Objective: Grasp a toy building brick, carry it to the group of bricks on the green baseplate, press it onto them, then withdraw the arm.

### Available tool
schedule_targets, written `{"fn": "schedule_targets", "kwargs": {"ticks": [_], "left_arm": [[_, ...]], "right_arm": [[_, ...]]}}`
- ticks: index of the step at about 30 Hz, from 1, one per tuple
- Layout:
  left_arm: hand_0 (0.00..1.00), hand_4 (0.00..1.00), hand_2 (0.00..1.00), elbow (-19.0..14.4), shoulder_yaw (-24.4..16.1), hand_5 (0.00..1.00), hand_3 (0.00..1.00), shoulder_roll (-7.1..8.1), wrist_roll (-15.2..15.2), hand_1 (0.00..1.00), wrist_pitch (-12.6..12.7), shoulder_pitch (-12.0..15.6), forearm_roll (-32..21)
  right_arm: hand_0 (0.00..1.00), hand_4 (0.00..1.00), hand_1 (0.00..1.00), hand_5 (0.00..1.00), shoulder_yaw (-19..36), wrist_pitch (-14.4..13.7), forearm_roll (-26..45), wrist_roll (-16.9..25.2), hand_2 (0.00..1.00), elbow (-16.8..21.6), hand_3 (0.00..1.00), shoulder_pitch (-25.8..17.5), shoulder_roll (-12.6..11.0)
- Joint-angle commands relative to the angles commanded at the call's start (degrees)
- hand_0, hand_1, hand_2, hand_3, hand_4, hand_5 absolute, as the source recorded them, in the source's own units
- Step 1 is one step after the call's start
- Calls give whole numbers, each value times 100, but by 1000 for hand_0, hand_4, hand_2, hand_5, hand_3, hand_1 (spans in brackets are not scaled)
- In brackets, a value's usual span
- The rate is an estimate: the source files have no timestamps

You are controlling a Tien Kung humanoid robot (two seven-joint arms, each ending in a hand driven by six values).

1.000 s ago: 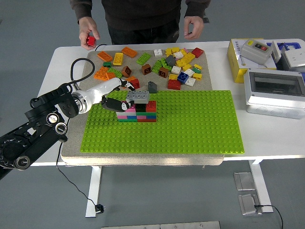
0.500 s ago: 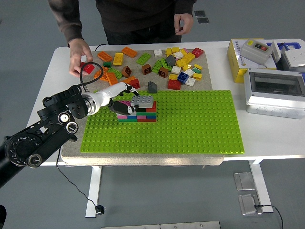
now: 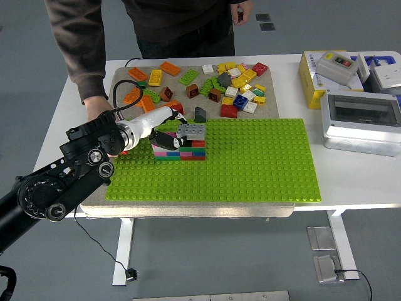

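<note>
A grey brick [image 3: 191,130] lies on top of the stack of pink, red, green and blue bricks [image 3: 180,149] at the left of the green baseplate [image 3: 250,163]. My left hand [image 3: 170,127] reaches in from the lower left. Its white fingers and black thumb are closed on the grey brick's left end, and the brick sits slightly tilted on the stack. A person at the far side reaches one hand [image 3: 99,111] down to the mat, just behind my left forearm. My right arm is out of view.
Several loose bricks [image 3: 232,81] lie on the grey mat behind the baseplate. A grey electrical box [image 3: 360,119] and a yellow box [image 3: 313,72] stand at the right. A black cable [image 3: 122,91] loops over my left wrist.
My left hand has moved right and brought the grey brick with it. The person has leaned in, and their hand has moved from the back left edge down beside my forearm.
</note>
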Motion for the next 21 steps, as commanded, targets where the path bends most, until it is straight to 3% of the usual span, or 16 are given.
{"fn": "schedule_targets", "kwargs": {"ticks": [21], "left_arm": [[901,579,922,323,168,285,576,-95,28,923,84,-94,-108]], "right_arm": [[735,380,788,756,-94,6,46,19,784,0,673,11,12]]}}
